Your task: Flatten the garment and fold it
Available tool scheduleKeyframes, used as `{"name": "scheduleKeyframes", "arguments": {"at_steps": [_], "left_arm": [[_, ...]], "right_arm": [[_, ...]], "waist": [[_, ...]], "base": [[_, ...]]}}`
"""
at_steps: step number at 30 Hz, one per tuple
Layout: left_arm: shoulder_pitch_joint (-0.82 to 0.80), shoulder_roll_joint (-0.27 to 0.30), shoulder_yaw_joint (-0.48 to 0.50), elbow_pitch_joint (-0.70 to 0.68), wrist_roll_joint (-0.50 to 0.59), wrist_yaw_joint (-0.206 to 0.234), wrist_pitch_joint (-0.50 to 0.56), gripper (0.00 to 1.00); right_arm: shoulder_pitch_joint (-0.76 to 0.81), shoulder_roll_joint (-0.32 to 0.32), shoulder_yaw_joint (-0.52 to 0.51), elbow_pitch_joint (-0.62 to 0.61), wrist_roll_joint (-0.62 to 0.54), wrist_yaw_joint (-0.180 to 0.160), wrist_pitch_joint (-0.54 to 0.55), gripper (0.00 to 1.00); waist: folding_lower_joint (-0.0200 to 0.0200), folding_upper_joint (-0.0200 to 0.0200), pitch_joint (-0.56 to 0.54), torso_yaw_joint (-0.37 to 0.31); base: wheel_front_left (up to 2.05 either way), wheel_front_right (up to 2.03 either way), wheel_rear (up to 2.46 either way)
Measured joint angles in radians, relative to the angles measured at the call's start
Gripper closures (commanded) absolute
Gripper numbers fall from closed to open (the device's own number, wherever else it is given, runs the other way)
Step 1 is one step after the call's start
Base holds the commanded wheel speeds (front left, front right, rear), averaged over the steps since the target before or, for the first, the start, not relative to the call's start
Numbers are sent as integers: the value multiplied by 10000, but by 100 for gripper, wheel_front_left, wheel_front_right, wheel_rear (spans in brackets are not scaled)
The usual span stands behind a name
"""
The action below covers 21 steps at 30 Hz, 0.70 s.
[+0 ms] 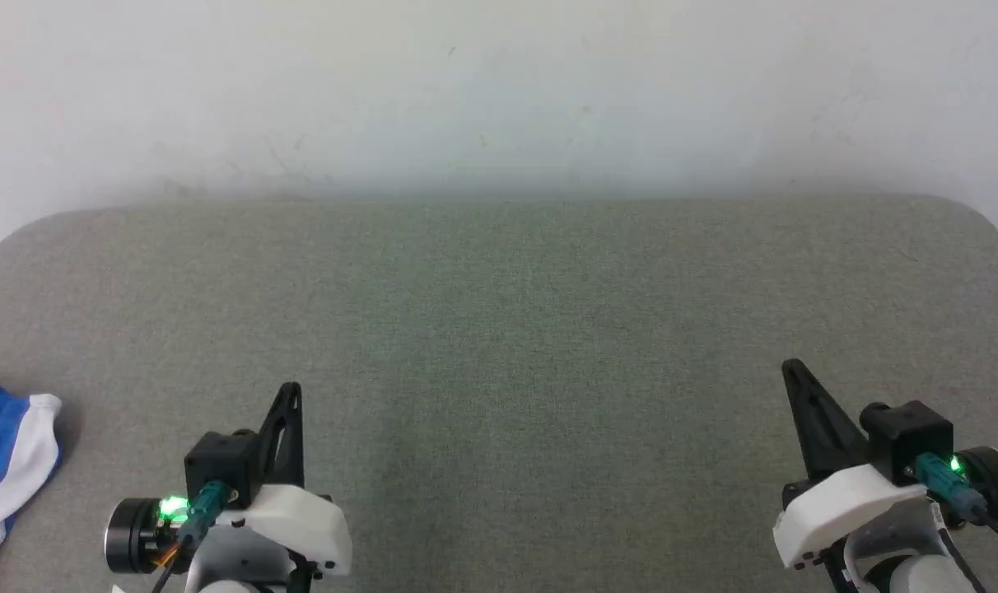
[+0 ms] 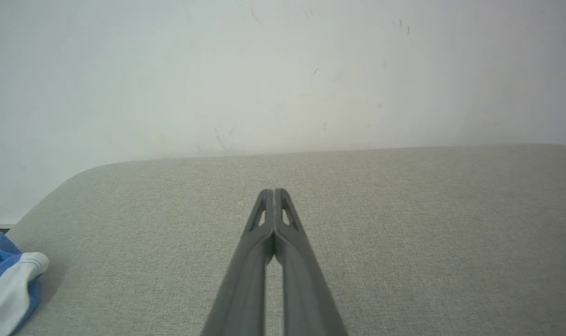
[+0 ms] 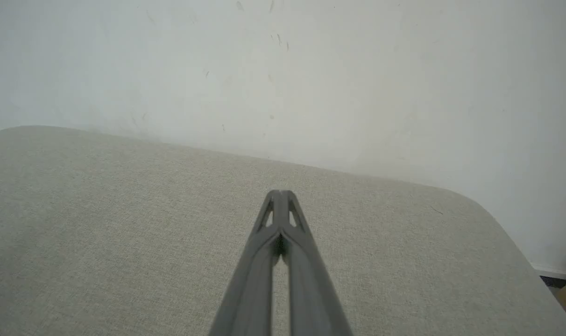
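Garment (image 1: 9,461): bunched at the left edge of the table (image 1: 499,313), partly out of frame.
Left gripper (image 1: 291,394), right gripper (image 1: 791,371): fingers together, empty, clear of garment.
Risk: a sideways reach may nudge the cloth off the edge.

The table (image 1: 499,329) is covered in coarse, matt grey woven cloth. The shorts (image 1: 5,461) are soft, smooth blue cloth with a white band. The left gripper (image 2: 273,192) and right gripper (image 3: 280,193) look like dark matt plastic, and their wrist shells (image 1: 301,519) like smooth white plastic. The wall (image 1: 499,82) is matt white, faintly scuffed.
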Motion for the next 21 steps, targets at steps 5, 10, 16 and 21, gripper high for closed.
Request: {"name": "scheduleKeyframes", "arguments": {"at_steps": [5, 10, 16, 21], "left_arm": [[0, 0, 0, 0, 0, 0, 0, 100], [0, 0, 0, 0, 0, 0, 0, 100], [0, 0, 0, 0, 0, 0, 0, 100], [0, 0, 0, 0, 0, 0, 0, 100]], "right_arm": [[-1, 0, 0, 0, 0, 0, 0, 100], [-2, 0, 0, 0, 0, 0, 0, 100], [-3, 0, 0, 0, 0, 0, 0, 100], [-3, 0, 0, 0, 0, 0, 0, 100]], "waist": [[0, 0, 0, 0], [0, 0, 0, 0], [0, 0, 0, 0], [0, 1, 0, 0]], "base": [[0, 0, 0], [0, 0, 0], [0, 0, 0], [0, 0, 0]]}}
